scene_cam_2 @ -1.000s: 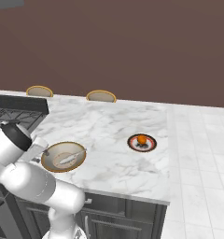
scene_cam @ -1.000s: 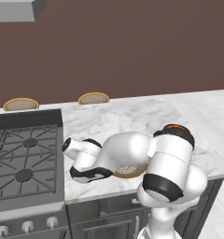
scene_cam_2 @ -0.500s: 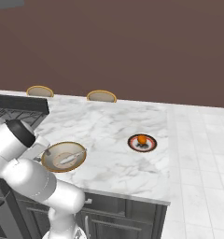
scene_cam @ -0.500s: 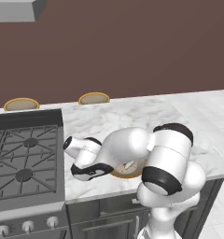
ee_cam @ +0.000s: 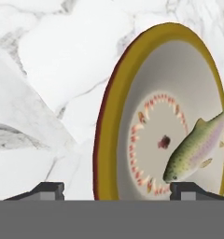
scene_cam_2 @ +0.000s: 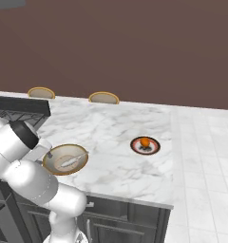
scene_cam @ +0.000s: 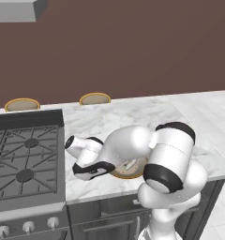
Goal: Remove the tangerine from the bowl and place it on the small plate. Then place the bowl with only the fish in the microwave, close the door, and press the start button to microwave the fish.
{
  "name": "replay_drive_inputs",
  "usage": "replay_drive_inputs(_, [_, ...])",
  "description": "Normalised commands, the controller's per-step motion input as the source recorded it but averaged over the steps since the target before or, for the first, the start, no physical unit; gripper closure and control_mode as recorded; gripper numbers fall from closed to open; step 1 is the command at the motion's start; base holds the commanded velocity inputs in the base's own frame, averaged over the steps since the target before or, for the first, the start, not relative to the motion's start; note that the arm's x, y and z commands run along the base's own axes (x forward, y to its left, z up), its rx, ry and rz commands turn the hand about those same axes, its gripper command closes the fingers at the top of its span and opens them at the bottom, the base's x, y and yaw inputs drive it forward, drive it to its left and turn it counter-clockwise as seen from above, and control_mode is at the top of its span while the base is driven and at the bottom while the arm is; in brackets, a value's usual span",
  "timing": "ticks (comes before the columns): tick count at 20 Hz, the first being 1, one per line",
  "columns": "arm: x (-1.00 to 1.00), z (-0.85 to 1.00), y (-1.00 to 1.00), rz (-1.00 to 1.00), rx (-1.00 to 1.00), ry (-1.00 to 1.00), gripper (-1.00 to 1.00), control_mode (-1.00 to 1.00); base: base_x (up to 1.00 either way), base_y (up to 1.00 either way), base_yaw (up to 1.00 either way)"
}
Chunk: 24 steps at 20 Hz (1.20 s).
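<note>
Hand view: my gripper point(ee_cam: 116, 189) looks down on the bowl point(ee_cam: 109, 116), jaws spread wide, nothing between them yet.
Finger tips: one dark tip point(ee_cam: 48, 189) sits outside the golden rim over bare marble, the other just inside, right by the fish's point(ee_cam: 198, 147) head. I judge that straddle is on purpose, so the rim wall ends up between the tips.
Bowl contents: only the fish lies on the pale inside, nose toward my inner tip, tail running off toward the far rim.
Right base view: the tangerine point(scene_cam_2: 145, 142) already rests on the small plate point(scene_cam_2: 145, 146), well apart from the bowl across the worktop point(scene_cam_2: 111, 128). So the first part of the job looks done from how things lie.
Bowl position: near the front edge of the worktop, beside the stove point(scene_cam: 25, 164), with my hand point(scene_cam: 88, 161) low at its stove-side rim in the left base view.
Step in hand, my guess: closing on the rim to lift the bowl for the microwave.
Risk: the inner tip is very near the fish, so a pinch could nudge it.
</note>
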Motion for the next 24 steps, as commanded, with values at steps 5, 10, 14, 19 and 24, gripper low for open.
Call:
replay_drive_inputs(5, [0.0,-0.28,-0.43,0.0,0.0,0.0,-1.0,-1.0,0.0,0.0,0.0])
replay_drive_inputs(10, [0.0,-0.22,-0.56,0.0,0.0,0.0,-1.0,-1.0,0.0,0.0,0.0])
replay_drive_inputs(14, [0.0,-0.15,-0.54,0.0,0.0,0.0,-1.0,-1.0,0.0,0.0,0.0])
replay_drive_inputs(19, [0.0,-0.18,-0.55,0.0,0.0,0.0,-1.0,-1.0,0.0,0.0,0.0])
replay_drive_inputs(24, [0.0,-0.41,-0.46,0.0,0.0,0.0,-1.0,-1.0,0.0,0.0,0.0])
